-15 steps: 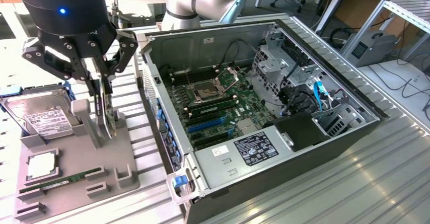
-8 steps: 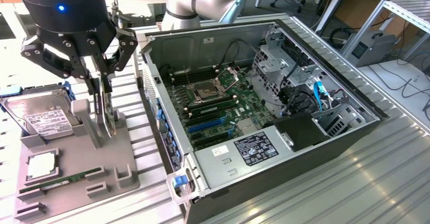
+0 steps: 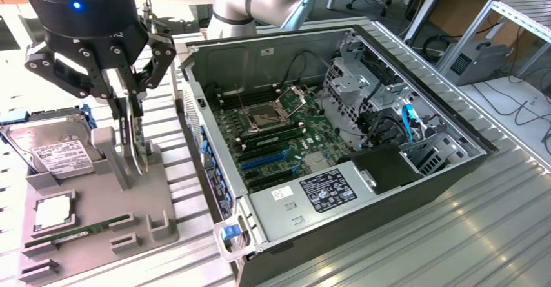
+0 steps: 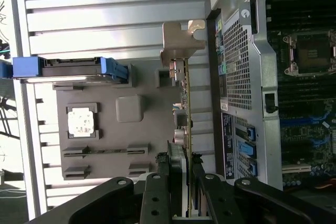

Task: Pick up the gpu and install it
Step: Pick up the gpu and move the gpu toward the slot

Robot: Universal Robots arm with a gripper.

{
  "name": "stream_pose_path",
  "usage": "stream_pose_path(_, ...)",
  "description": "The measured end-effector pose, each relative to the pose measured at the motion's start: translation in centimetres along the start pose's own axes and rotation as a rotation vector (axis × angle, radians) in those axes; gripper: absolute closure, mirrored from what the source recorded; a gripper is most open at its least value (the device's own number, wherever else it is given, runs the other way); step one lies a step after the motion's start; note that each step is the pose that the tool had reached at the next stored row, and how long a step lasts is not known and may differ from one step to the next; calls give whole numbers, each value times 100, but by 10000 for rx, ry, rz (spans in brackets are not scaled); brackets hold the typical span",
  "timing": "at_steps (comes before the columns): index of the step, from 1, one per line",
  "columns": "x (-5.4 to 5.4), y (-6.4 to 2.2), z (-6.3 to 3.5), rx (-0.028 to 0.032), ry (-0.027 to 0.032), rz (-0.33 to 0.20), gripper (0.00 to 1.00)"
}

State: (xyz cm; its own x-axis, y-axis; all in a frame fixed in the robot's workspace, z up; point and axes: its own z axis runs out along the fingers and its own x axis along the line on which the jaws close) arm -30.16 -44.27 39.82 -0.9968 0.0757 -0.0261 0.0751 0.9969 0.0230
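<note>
One pincer is clamped on the one gpu, its two fingers pressed against the card's opposite faces. The gpu stands on edge over the one grey tray, just beside the one open computer case. The tray also carries one hard drive, one processor and one memory stick. Tray and case both rest on the ribbed metal surface.

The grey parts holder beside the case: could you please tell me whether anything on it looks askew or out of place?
Nothing stands out. The gpu is upright at the holder, clamped edge-on in the gripper; the hard drive, processor and RAM stick sit squarely in their recesses.
</note>
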Motion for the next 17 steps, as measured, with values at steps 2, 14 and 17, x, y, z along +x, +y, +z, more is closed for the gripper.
stream_pose_path(2, 0, 0, -13, 0, 0, 0, 73)
stream_pose_path(14, -2, 1, -68, 0, 0, 0, 73)
stream_pose_path(17, -2, 2, -81, 0, 0, 0, 73)
